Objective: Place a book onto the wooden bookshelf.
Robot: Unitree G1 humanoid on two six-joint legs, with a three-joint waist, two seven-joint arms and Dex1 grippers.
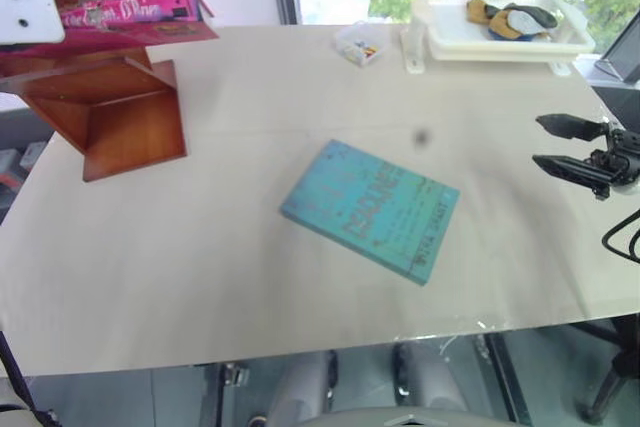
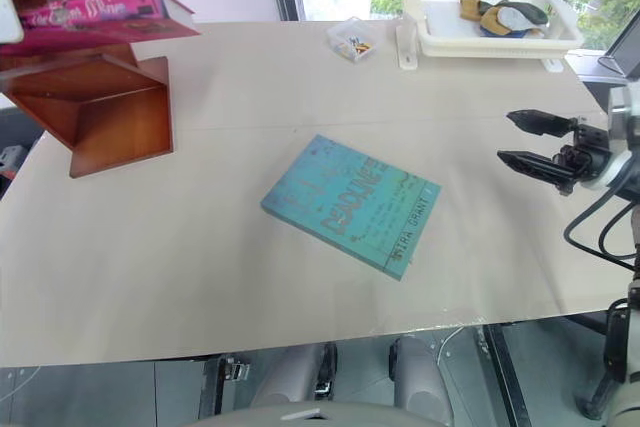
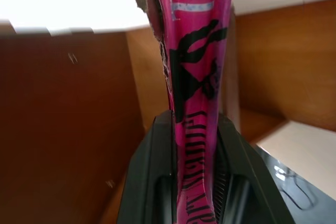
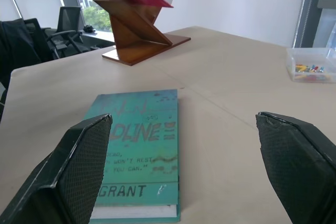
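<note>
Firmly clamped in the left gripper (image 3: 197, 182): bright pink paperback book (image 1: 135, 15), held tilted in the slot of the reddish-brown wooden bookshelf (image 1: 115, 107) at ten o'clock on the pale table (image 1: 230, 247). Spread wide at three o'clock, holding nothing: right gripper (image 2: 528, 139). Flat at centre: teal-blue book (image 2: 350, 203). Near one o'clock: white plastic tray (image 1: 500, 42).
</note>
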